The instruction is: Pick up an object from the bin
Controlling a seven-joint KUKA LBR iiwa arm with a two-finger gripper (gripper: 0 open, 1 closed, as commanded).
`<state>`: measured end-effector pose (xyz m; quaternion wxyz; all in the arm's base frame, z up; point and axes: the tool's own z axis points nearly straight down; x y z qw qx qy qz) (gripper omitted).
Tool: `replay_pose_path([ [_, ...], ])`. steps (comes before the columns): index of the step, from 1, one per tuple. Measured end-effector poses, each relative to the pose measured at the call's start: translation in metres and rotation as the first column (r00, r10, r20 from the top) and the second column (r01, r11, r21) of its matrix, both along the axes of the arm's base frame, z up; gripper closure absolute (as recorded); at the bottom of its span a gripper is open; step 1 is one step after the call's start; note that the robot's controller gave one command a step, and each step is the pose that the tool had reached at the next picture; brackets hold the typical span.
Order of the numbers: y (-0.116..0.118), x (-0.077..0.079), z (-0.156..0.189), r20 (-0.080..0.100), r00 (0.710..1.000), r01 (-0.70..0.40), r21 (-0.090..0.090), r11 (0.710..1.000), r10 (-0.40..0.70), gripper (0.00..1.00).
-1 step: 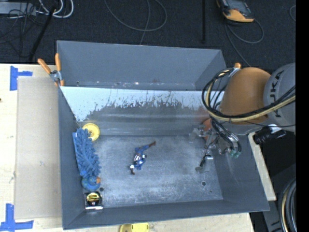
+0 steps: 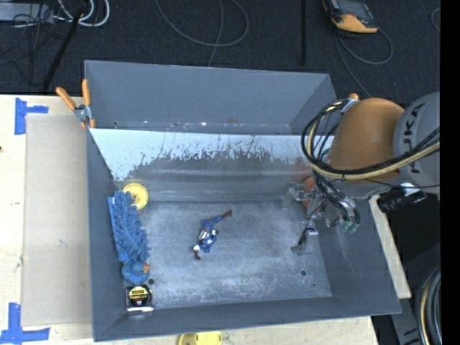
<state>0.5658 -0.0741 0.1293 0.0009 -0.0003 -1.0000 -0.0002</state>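
Where the floor of the grey metal bin lies bare toward its right wall, my pincer hangs low, pointed down and slightly leftward; whether it is spread or pressed together I cannot tell, and no thing shows within it. Nearest to it, though well apart, is a small blue figure, lying alone near the middle of the floor, slim and set on a slant, with a thin dark stem running up and to the right from its upper end. Farther left, along the foot of the left wall, lies a long blue bristly piece, stretched from back to front, its front end finishing in a rounded blue knob with a touch of orange. At its back end, touching or just beside it, sits a round yellow disc. In the front left corner, just beside the knob, rests a small yellow-and-black tape measure. Above my pincer, at the bin's right rim, my wrist carries its orange cover, with black cables looping round its left side, and my arm leaves across the right wall. The back wall of the bin shows pale scuffs along its lower part
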Motion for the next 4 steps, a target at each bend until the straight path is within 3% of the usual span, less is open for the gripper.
replay_pose_path([
  [1, 0.041, 0.010, 0.009, 0.002, 1.000, -0.007, -0.002, 1.000, 0.007, 0.00],
  [2, 0.063, 0.013, 0.012, 0.006, 1.000, -0.027, 0.000, 1.000, 0.027, 0.00],
  [3, 0.043, -0.054, -0.043, 0.003, 0.995, -0.099, 0.000, 0.995, 0.099, 0.00],
  [4, 0.080, -0.024, -0.056, -0.003, 0.998, -0.071, -0.002, 0.998, 0.071, 0.00],
])
